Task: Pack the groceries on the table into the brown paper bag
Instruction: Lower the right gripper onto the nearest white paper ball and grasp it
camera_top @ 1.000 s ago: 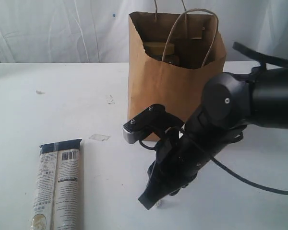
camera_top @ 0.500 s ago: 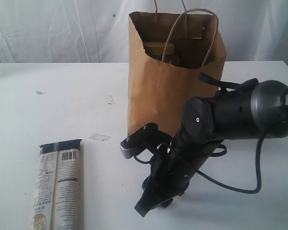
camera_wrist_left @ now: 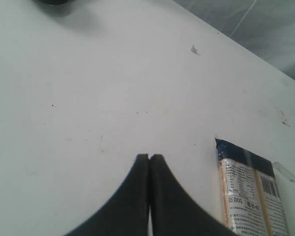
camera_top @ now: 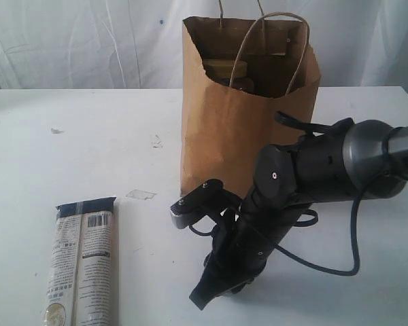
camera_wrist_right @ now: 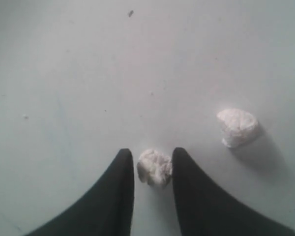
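The brown paper bag (camera_top: 245,129) stands upright at the back middle of the table (camera_top: 88,149), with packaged items (camera_top: 224,68) showing inside its open top. A long printed packet (camera_top: 81,265) lies flat at the front left, and its dark end (camera_wrist_left: 241,152) shows in the left wrist view. My right gripper (camera_top: 200,297) points down at the table in front of the bag. In the right wrist view this gripper (camera_wrist_right: 152,151) has its fingertips closed in on a tiny white paper ball (camera_wrist_right: 154,167). My left gripper (camera_wrist_left: 149,157) is shut and empty above bare table beside the packet.
A second paper ball (camera_wrist_right: 237,127) lies close to the one at my right gripper. A clear scrap (camera_top: 141,195) and small flecks (camera_top: 156,141) lie left of the bag. White curtains hang behind the table.
My right arm has sunk lower and folded in toward the bag's front. Its gripper end has moved down. The packet and the bag have not moved.
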Tool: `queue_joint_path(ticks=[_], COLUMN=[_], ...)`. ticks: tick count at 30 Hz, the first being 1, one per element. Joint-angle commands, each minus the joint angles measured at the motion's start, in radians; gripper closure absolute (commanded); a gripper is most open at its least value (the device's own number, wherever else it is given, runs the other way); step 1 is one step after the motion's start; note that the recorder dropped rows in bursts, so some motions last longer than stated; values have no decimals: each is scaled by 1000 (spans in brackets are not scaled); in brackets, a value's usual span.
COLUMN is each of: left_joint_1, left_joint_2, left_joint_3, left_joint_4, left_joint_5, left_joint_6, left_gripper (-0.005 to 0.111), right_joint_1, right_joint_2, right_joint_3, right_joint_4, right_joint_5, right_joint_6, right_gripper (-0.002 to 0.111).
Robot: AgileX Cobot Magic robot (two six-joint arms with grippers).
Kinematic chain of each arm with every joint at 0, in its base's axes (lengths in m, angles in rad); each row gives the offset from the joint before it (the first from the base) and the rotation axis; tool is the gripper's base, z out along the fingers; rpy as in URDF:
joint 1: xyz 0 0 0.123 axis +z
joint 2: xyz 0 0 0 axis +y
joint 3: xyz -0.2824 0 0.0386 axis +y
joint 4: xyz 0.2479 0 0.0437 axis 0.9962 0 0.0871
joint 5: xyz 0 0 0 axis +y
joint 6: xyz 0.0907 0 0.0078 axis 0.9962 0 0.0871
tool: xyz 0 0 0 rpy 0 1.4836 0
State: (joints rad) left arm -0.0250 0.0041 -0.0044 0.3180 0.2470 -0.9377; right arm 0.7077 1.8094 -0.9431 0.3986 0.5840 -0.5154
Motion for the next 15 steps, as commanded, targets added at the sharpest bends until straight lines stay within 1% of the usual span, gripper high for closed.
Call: queue_joint_path(ticks=[1, 5, 6, 11, 15], left_joint_1=[2, 2, 2, 2, 2], left_joint_2=[-4, -4, -4, -4, -4], left_joint_3=[4, 4, 4, 4, 4], left_joint_4=[3, 3, 3, 3, 3], left_joint_5=[-1, -1, -1, -1, -1], left_joint_6=[2, 2, 2, 2, 2], left_gripper=[107, 107, 107, 107, 107], right_joint_1=[2, 2, 2, 2, 2], right_joint_2=[-8, -42, -59, -175, -297], right_joint_3=[7, -12, -16, -14, -11], right_joint_4=[1, 1, 1, 4, 4], right_joint_5=[19, 45, 50, 65, 121], right_joint_6=[7, 51, 51, 51, 51], right_gripper=[93, 107, 108, 108, 108])
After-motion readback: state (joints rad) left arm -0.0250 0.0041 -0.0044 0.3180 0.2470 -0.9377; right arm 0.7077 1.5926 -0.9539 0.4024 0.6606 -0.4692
